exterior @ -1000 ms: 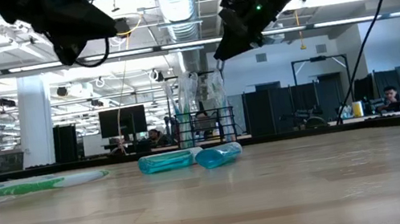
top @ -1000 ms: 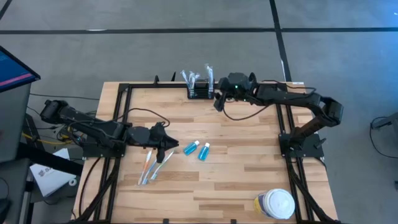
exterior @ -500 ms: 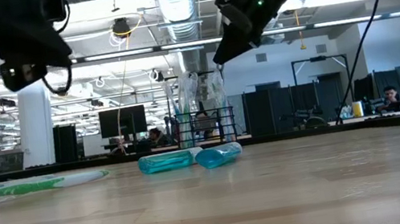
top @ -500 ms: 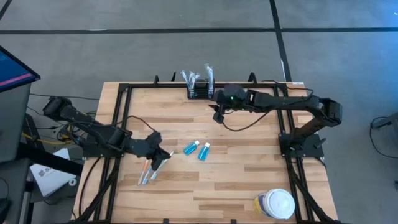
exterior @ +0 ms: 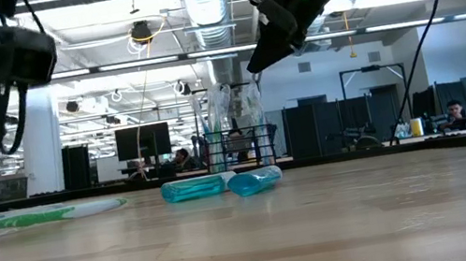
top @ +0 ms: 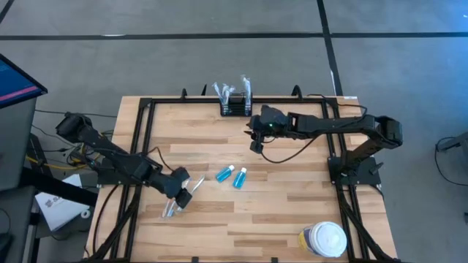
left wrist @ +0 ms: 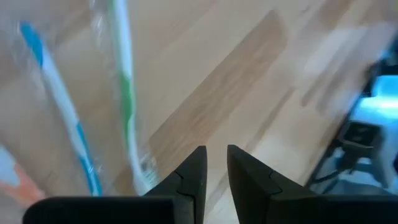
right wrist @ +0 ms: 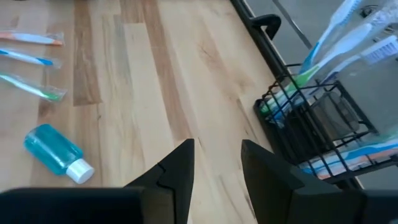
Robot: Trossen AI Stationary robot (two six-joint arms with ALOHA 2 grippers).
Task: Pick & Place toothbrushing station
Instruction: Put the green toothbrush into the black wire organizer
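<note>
Black wire caddy (top: 235, 109), open-topped and stuffed with wrapped toothbrushes (right wrist: 339, 43) fanning upward, sits at the butcher-block table's (top: 292, 197) far edge, long side along that edge. Right gripper (top: 256, 139) hovers near it, fingers apart and empty, while the left gripper (top: 184, 196) is low over wrapped toothbrushes (top: 175, 201) on the table, jaws a slit apart, gripping nothing. Open office beyond.

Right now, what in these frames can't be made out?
- Wrapped toothbrushes by the left hand: partly hidden under it in the high view; blurred and edge-cut in the left wrist view.
- Black wire caddy: the wrappers hide how many brushes it holds.
</note>
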